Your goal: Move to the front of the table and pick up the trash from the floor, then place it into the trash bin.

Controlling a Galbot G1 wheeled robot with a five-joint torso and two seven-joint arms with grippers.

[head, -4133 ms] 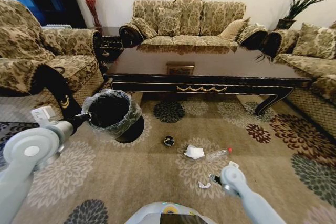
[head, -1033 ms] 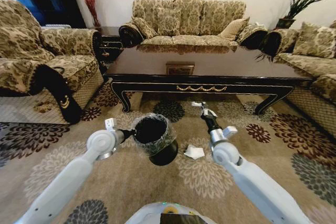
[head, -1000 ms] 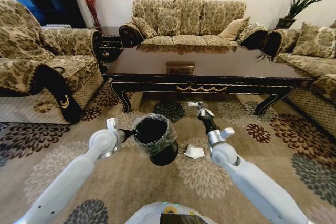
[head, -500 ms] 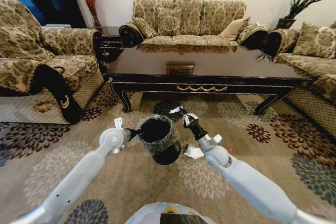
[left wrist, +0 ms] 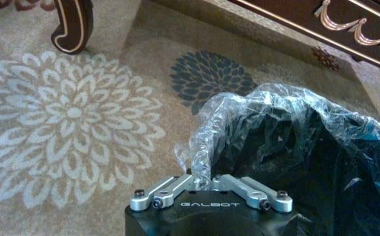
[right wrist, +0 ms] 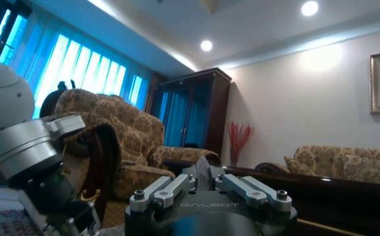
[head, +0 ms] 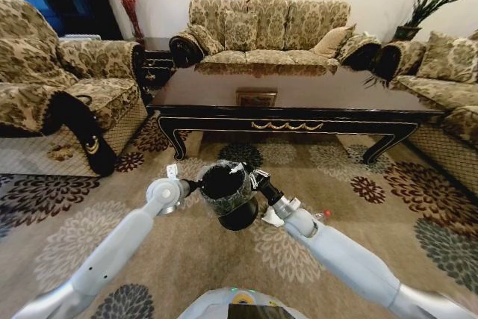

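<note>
Over flowered floor (head: 67,244), left "GALBOT" pincer (left wrist: 201,183) pinches trash bin (head: 222,187) rim; right pincer (head: 252,178) pinches white scrap (right wrist: 201,170).

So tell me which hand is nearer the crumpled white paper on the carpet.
Right. The right hand is at the trash bin's rim, with the crumpled white paper on the floor just below its forearm. The left hand grips the bin's left side, farther from the paper.

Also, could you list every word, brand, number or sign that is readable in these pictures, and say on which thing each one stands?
"GALBOT": on the black body of the left gripper, in the left wrist view.
"GALBOT": on the black body of the right gripper, in the right wrist view, fainter.
Nothing else carries text that can be read.
</note>
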